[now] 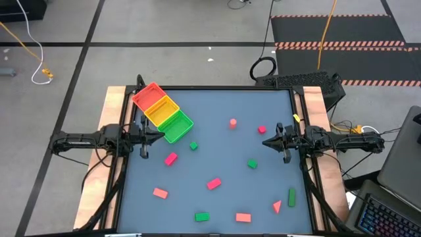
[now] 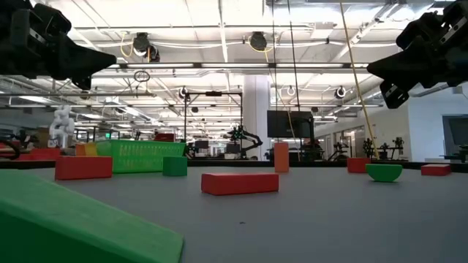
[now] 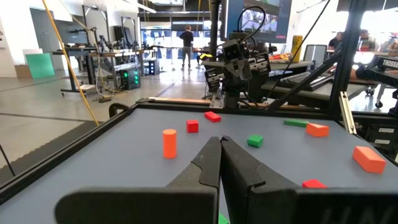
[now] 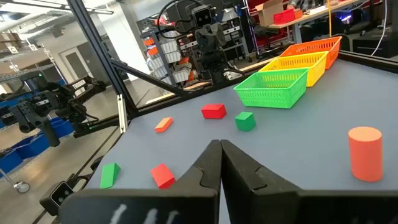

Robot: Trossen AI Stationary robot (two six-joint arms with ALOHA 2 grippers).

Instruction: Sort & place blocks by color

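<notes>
Sorting has not begun: the small pink-red and green plastic blocks (image 1: pixel 214 184) lie scattered across the grey bench (image 1: pixel 217 131), none in the red-yellow-green mesh tray (image 1: pixel 162 112) at its far left corner. The left claw (image 1: pixel 160 133) and right claw (image 1: pixel 265 141) hover at the sides, fingers pressed together, empty. Next, I judge, one claw must spread and descend on a nearby block.

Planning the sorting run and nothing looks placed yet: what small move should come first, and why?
Probably open the left gripper and lower it toward the green cube. Both arms hover at the table's sides with jaws shut and empty, the right gripper opposite. All blocks lie loose on the table, and that cube is close to the left gripper and the tray's green compartment.
</notes>
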